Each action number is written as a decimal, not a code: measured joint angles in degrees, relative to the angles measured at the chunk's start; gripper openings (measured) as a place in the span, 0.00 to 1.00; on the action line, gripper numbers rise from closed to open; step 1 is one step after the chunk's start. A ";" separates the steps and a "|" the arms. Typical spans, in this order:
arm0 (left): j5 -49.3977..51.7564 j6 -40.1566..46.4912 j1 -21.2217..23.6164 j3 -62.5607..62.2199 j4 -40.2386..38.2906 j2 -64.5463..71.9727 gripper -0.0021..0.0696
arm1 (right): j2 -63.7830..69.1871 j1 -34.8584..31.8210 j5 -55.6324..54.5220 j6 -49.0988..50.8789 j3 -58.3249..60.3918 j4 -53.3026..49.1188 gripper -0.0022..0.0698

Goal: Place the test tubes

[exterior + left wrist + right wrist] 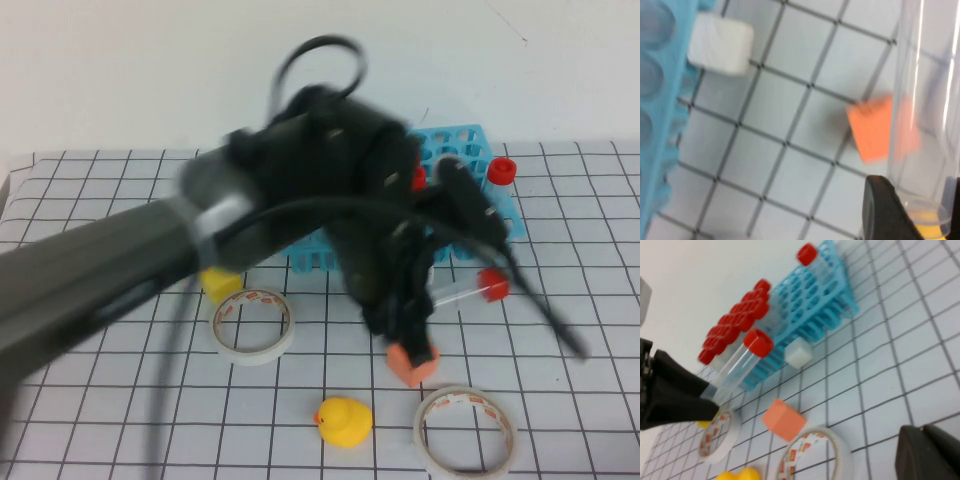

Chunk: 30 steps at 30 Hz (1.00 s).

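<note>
My left gripper (pixel 420 292) is shut on a clear test tube (pixel 468 290) with a red cap, held roughly level above the table, in front of the blue rack (pixel 470 150). In the left wrist view the tube (pixel 925 100) runs between the black fingers (pixel 885 210). The right wrist view shows the same tube (pixel 740 362) sticking out of the left gripper (pixel 707 397). In that view the rack (pixel 810 305) holds several red-capped tubes (pixel 735 325). My right gripper (pixel 932 455) is shut and empty, low over the grid mat, and appears only in its own wrist view.
An orange block (pixel 413 362) lies under the left gripper. Around it are a yellow duck (pixel 345 420), two tape rolls (pixel 252 325) (pixel 466 432) and a yellow block (pixel 222 283). A white block (pixel 799 352) sits by the rack. The left arm hides much of the rack.
</note>
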 joint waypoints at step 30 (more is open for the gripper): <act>-82.15 -30.73 0.00 69.81 -7.08 -44.98 0.32 | 39.65 2.11 25.34 -80.52 -20.48 48.37 0.03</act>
